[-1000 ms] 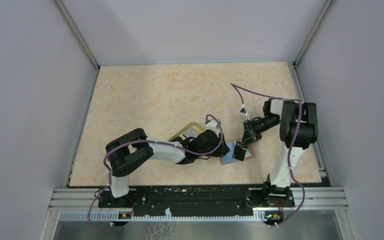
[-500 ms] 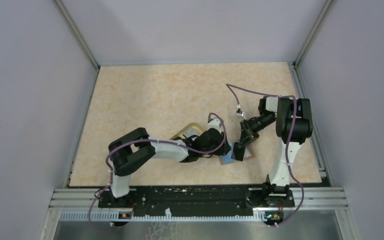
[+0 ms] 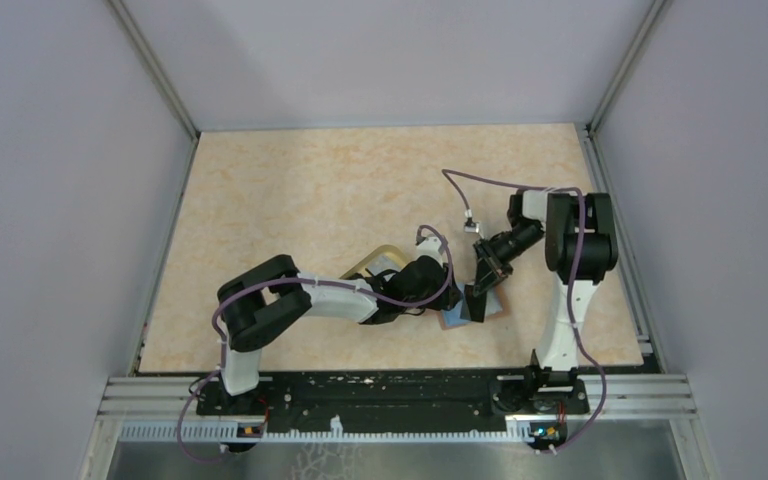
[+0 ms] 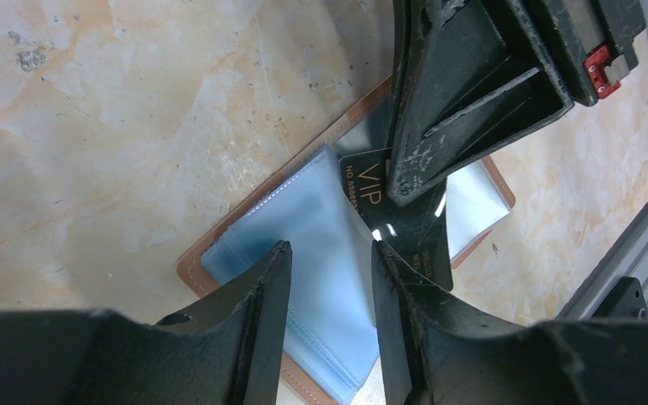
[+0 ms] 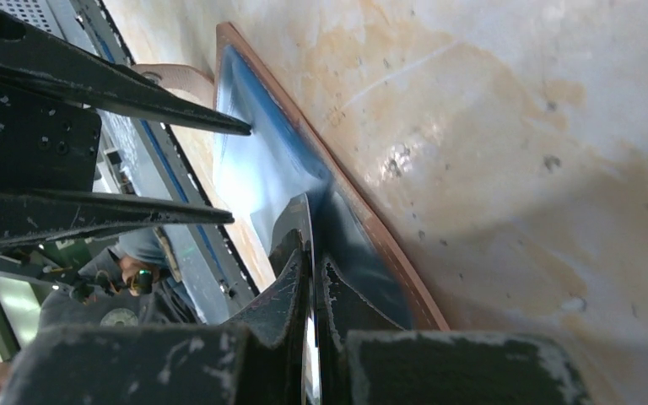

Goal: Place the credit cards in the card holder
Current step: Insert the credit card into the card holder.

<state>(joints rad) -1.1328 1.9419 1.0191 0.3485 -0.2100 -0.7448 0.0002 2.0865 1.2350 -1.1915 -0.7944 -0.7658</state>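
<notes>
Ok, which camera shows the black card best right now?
Left wrist: the black card faces it, VIP lettering readable, pinched by the right pincer over the card holder. Right wrist sees it only edge-on; the top view shows it only small.

A robotics lab test cell is suggested by plain grey walls (image 3: 60,200) framed with aluminium posts (image 3: 155,70), a marble-patterned tabletop (image 3: 310,190), and a cabled left arm (image 3: 290,300) and right arm (image 3: 580,250) bolted to a black base rail (image 3: 380,390).
</notes>
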